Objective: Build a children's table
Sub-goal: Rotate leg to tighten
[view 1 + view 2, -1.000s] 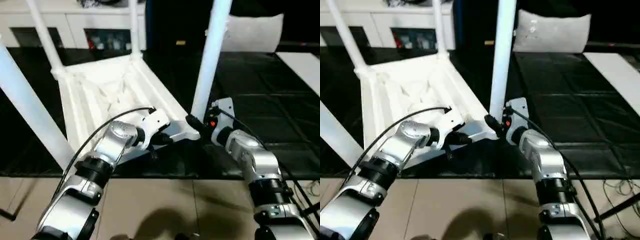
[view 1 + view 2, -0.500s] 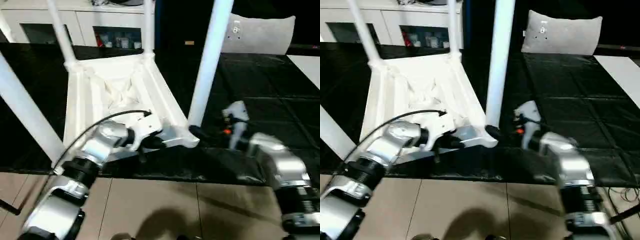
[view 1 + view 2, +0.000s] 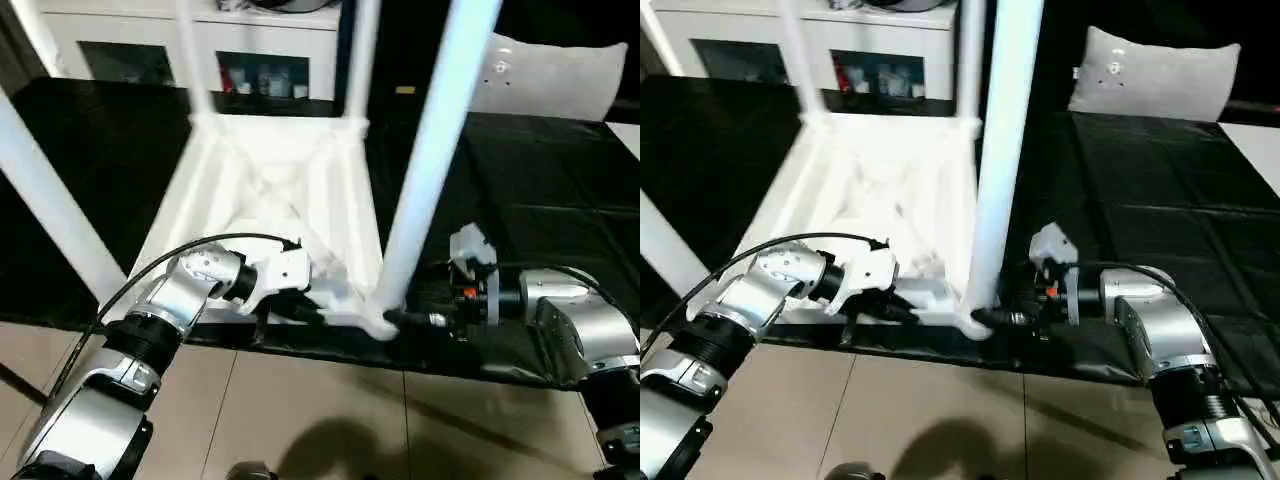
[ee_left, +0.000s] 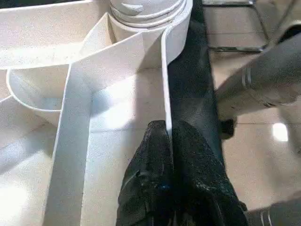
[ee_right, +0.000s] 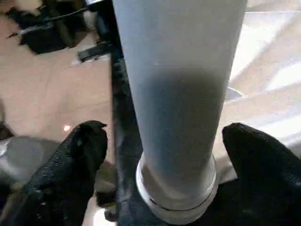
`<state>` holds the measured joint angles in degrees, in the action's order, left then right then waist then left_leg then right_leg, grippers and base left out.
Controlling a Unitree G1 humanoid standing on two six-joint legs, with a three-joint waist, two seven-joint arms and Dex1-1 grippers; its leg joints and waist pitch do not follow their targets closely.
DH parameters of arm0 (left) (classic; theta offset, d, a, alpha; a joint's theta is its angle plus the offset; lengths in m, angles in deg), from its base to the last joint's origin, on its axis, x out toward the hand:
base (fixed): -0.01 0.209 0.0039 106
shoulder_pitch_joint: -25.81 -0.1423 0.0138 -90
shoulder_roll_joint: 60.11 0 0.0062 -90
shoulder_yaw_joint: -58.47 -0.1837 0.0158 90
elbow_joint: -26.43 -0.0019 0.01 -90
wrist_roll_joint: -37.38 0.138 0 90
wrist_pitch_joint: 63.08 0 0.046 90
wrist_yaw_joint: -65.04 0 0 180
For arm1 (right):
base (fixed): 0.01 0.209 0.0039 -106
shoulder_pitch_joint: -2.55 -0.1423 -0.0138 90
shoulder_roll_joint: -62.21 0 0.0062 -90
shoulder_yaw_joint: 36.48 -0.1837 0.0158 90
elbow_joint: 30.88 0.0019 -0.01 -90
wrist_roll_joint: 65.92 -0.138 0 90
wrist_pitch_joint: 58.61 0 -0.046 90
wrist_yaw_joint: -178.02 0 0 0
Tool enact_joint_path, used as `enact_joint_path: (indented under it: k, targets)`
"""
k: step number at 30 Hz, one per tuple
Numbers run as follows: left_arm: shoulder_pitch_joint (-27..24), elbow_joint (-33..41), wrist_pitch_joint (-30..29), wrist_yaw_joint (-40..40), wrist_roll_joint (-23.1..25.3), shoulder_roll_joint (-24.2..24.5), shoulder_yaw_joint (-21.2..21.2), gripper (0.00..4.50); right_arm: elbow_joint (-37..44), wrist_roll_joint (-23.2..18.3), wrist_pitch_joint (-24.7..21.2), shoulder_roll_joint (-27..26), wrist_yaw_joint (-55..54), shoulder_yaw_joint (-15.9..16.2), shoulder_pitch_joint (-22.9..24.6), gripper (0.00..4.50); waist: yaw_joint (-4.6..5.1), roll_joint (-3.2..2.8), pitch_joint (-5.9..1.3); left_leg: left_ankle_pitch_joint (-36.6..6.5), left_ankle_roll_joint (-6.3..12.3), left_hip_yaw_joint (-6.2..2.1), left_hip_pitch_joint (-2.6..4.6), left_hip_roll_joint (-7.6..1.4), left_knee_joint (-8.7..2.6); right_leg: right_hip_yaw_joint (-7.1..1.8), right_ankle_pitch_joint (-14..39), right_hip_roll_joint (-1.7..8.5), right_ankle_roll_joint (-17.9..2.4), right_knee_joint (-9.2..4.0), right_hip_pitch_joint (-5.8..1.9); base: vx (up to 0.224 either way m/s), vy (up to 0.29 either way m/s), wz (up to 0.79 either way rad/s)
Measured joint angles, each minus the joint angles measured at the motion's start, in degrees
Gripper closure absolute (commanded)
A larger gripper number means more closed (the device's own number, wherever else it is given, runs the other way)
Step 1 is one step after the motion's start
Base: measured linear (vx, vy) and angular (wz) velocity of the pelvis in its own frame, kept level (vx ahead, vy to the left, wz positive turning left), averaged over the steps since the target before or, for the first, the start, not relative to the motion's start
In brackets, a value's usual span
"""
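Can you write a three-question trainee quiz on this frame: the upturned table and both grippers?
1. True or false: the left gripper is clamped on the table top's rim.
2. How do the right gripper's fingers stand about the near leg? A shut on it; B open, one on each side.
3. How many legs stand in the children's table?
Key: 1 true; 2 B; 3 four.
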<state>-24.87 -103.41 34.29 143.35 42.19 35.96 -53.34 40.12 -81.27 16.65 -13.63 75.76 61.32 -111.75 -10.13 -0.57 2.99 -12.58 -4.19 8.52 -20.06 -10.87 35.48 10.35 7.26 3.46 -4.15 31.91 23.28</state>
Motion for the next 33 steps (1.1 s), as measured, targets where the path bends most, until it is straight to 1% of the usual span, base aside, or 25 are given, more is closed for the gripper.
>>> enact_joint_path:
  k: [1, 4, 5, 6, 7, 8, 11, 12, 14, 15, 17, 18, 19, 21, 25, 27, 28, 29, 30, 31, 32, 33]
  targets:
    - [0.02, -0.02, 0.29, 0.82, -0.11, 0.15, -0.07, 4.50, -0.29, -0.05, -0.01, 0.03, 1.08, 0.29, 0.00, 0.69, 0.01, 0.00, 0.00, 0.00, 0.00, 0.01, 0.00, -0.01, 0.00, 0.01, 0.00, 0.00, 0.00, 0.00, 0.00, 0.000, 0.000, 0.00]
    - [0.02, -0.02, 0.50, 2.26, -0.40, 0.23, -0.23, 4.50, -0.44, -0.47, -0.34, 0.03, 3.13, 1.02, 0.01, 0.78, 0.03, 0.00, 0.00, 0.00, 0.00, 0.02, -0.01, -0.03, 0.00, 0.01, 0.00, -0.01, 0.00, 0.00, 0.00, 0.000, 0.000, 0.00]
    - [0.03, -0.02, 0.60, 2.56, -0.54, 0.23, -0.42, 4.50, -0.44, -0.57, -0.39, 0.04, 3.58, 1.23, 0.00, 0.95, 0.02, 0.00, 0.00, 0.00, 0.00, 0.02, -0.01, -0.03, 0.00, 0.02, 0.00, -0.01, 0.00, 0.00, 0.00, 0.000, 0.000, 0.00]
    - [0.05, -0.02, 0.71, 2.81, -0.64, 0.22, -0.56, 4.50, -0.46, -0.60, -0.44, 0.03, 3.88, 1.43, 0.00, 0.95, 0.02, 0.00, 0.00, 0.00, 0.00, 0.03, -0.01, -0.03, 0.00, 0.01, 0.00, -0.01, 0.00, 0.00, 0.00, 0.000, 0.000, 0.00]
    - [0.06, -0.05, 0.92, 2.99, -0.66, 0.19, -0.63, 4.50, -0.66, -0.62, -0.45, 0.03, 4.06, 1.60, 0.00, 1.17, 0.02, 0.00, 0.00, 0.00, 0.00, 0.03, -0.01, -0.03, 0.00, 0.01, 0.00, -0.01, 0.00, 0.00, 0.00, 0.000, 0.000, 0.00]
    - [0.05, -0.12, 1.16, 3.09, -0.66, 0.18, -0.65, 4.50, -0.99, -0.64, -0.45, 0.03, 4.08, 1.60, -0.01, 1.17, 0.02, 0.00, 0.00, 0.00, 0.00, 0.03, -0.01, -0.03, 0.00, 0.01, 0.00, 0.00, 0.01, 0.00, 0.00, 0.000, 0.000, 0.00]
    - [0.28, -0.77, 1.79, 3.49, -0.66, 0.14, -0.64, 4.50, -2.94, -0.61, -0.03, -0.03, 4.09, 1.60, -0.06, 1.44, 0.07, 0.00, 0.00, 0.00, -0.01, 0.07, 0.00, -0.03, 0.00, 0.01, 0.00, 0.00, 0.01, 0.00, 0.00, 0.000, 0.000, 0.00]
    - [0.36, -1.03, 1.85, 3.57, -0.68, 0.11, -0.62, 4.50, -3.56, -0.60, 0.13, -0.10, 4.09, 1.60, -0.11, 1.44, 0.09, 0.00, 0.00, 0.00, -0.01, 0.08, -0.01, -0.03, 0.00, 0.01, 0.00, 0.00, 0.01, 0.00, 0.00, 0.000, 0.000, 0.00]
    - [0.46, -1.20, 1.87, 3.65, -0.68, 0.07, -0.61, 4.50, -4.39, -0.57, 0.20, -0.33, 4.06, 1.60, -0.16, 1.67, 0.10, 0.00, 0.00, 0.00, -0.01, 0.10, -0.01, -0.04, 0.00, 0.02, 0.00, 0.00, 0.01, 0.00, 0.00, 0.000, 0.000, 0.00]
    - [0.47, -1.23, 1.87, 3.66, -0.68, 0.06, -0.59, 4.50, -4.55, -0.58, 0.21, -0.41, 3.99, 1.54, -0.24, 1.67, 0.11, 0.00, 0.00, 0.00, -0.01, 0.09, 0.00, -0.04, 0.00, 0.02, 0.00, 0.00, 0.01, 0.00, -0.01, 0.000, 0.000, 0.00]
    - [0.58, -1.55, 1.86, 3.46, -0.68, -0.16, -0.53, 4.50, -4.64, -1.31, 0.11, -1.48, 3.97, 0.89, -0.44, 1.89, 0.10, 0.00, 0.00, 0.00, -0.01, 0.10, 0.00, -0.06, 0.00, 0.03, 0.00, -0.01, 0.01, 0.00, -0.01, 0.000, 0.000, 0.00]
    - [0.67, -1.67, 1.68, 3.27, -0.67, -0.34, -0.53, 4.50, -4.56, -1.94, -0.17, -2.10, 3.75, 0.58, -0.45, 1.89, 0.07, 0.00, 0.00, 0.00, -0.01, 0.10, 0.01, -0.06, 0.00, 0.04, 0.00, 0.00, 0.01, 0.00, -0.01, 0.000, 0.000, 0.00]
    - [0.69, -1.68, 1.39, 3.09, -0.67, -0.51, -0.52, 4.50, -4.42, -2.49, -0.42, -2.59, 3.32, 0.35, -0.45, 2.08, 0.00, 0.00, 0.00, 0.01, -0.01, 0.10, 0.00, -0.06, 0.00, 0.04, 0.00, 0.01, 0.02, -0.01, -0.01, 0.000, 0.000, 0.00]
    - [0.73, -1.57, -0.09, 2.65, -0.80, -1.04, -0.32, 4.50, -3.77, -2.52, -1.40, -2.66, 2.00, 0.11, -0.34, 2.23, -0.01, 0.00, 0.00, 0.01, -0.03, 0.13, 0.01, -0.08, 0.00, 0.03, -0.01, 0.03, 0.03, -0.03, -0.04, 0.000, 0.000, 0.00]
    - [0.91, -1.41, -6.49, -0.80, -0.63, -1.34, 1.20, 4.50, -2.40, -1.24, -3.84, -5.54, -6.62, -1.17, -0.39, 2.37, 1.09, -0.01, 0.00, -0.10, -0.34, 0.22, 0.11, -0.14, 0.01, 0.14, -0.01, 0.02, 0.04, -0.11, -0.23, 0.000, 0.000, 0.00]
    - [0.94, -1.06, -10.75, -4.41, -0.53, -2.43, 2.15, 4.50, -2.62, 0.22, -5.00, -8.09, -13.22, -2.63, -1.06, 2.41, 2.35, -0.07, -0.04, -0.10, -0.35, 0.20, 0.12, -0.26, 0.01, 0.45, -0.07, 0.00, 0.13, -0.48, -0.40, 0.000, 0.000, 0.00]
    - [0.95, -0.57, -13.56, -7.70, -0.29, -3.44, 3.05, 4.50, -3.44, 1.32, -5.93, -10.00, -18.60, -3.93, -2.20, 2.43, 3.35, -0.22, -0.10, -0.07, -0.39, 0.19, 0.05, -0.62, 0.03, 1.13, -0.09, 0.03, 0.16, -1.03, -0.63, 0.000, 0.000, 0.00]
    - [0.94, 0.00, -15.79, -10.35, 0.05, -4.26, 3.70, 4.50, -4.10, 2.11, -6.92, -11.70, -23.13, -4.84, -3.19, 2.43, 4.10, -0.35, -0.07, -0.03, -0.45, 0.19, -0.02, -1.04, 0.10, 1.85, -0.10, 0.06, 0.17, -1.54, -0.88, 0.000, 0.000, 0.00]
    - [0.93, 0.47, -17.46, -12.52, 0.18, -5.07, 4.18, 4.50, -4.42, 2.71, -7.83, -13.16, -27.34, -5.60, -3.92, 2.43, 4.74, -0.40, -0.05, -0.03, -0.48, 0.12, -0.01, -1.42, 0.12, 2.38, -0.11, 0.05, 0.18, -1.90, -1.14, 0.000, 0.000, 0.00]
    - [0.90, 0.80, -19.48, -15.55, 0.48, -6.57, 4.81, 4.50, -4.81, 3.48, -9.39, -15.06, -32.68, -6.50, -4.89, 2.43, 5.58, -0.41, -0.03, -0.07, -0.52, 0.13, 0.06, -1.65, 0.19, 2.48, -0.10, 0.01, 0.18, -1.79, -1.22, 0.000, 0.000, 0.00]
    - [0.88, 0.96, -20.45, -17.55, 0.66, -7.55, 5.14, 4.50, -4.82, 3.86, -10.37, -16.27, -35.97, -7.33, -5.33, 2.43, 6.05, -0.39, -0.03, -0.11, -0.58, 0.18, 0.20, -1.64, 0.20, 2.26, -0.10, 0.00, 0.17, -1.50, -1.21, 0.000, 0.000, 0.00]
    - [0.83, 1.17, -21.09, -18.72, 0.71, -8.07, 5.20, 4.50, -4.83, 3.88, -10.94, -16.97, -38.12, -7.73, -5.54, 2.43, 6.45, -0.34, 0.01, -0.14, -0.66, 0.32, 0.56, -1.44, 0.18, 2.07, -0.13, 0.03, 0.11, -1.28, -1.16, 0.054, -0.021, 0.02]
